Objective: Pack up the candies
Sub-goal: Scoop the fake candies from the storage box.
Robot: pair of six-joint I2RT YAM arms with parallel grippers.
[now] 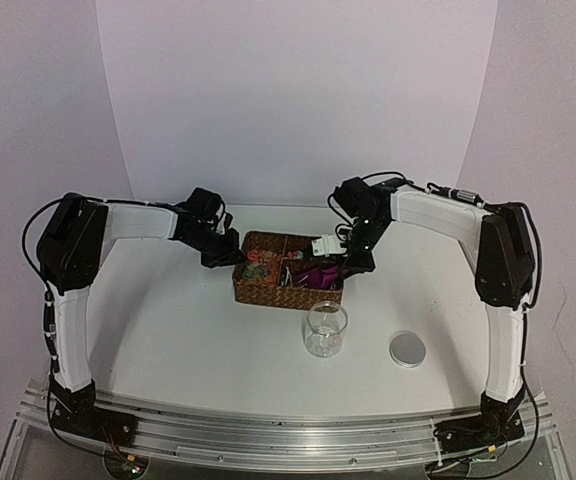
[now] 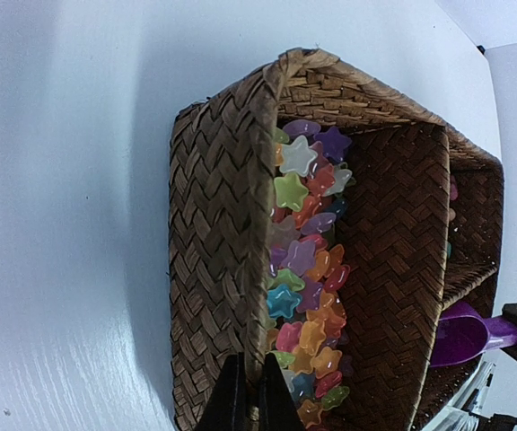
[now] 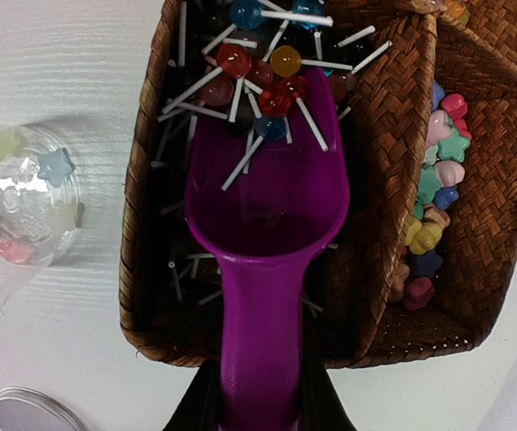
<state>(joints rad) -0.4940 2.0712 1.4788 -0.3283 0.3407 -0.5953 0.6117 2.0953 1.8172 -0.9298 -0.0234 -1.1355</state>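
Observation:
The candies [image 2: 308, 269] are small star-shaped sweets in mixed colours, piled in one compartment of a brown woven basket [image 2: 214, 224]. My left gripper [image 2: 249, 359] is shut on that basket's rim beside them. In the right wrist view the candies [image 3: 433, 180] lie in the compartment at the top edge. My right gripper [image 3: 263, 404] is shut on the handle of a magenta scoop [image 3: 267, 206]. The scoop's bowl rests in the neighbouring compartment among white-sticked lollipops [image 3: 258, 72]. From above, the left gripper [image 1: 230, 255] and the right gripper [image 1: 343, 262] flank the basket [image 1: 268, 290].
A clear glass jar [image 1: 326, 330] stands in front of the basket, and a few star candies lie inside the jar [image 3: 16, 215]. A round metal lid [image 1: 407, 348] lies flat to its right on the white table.

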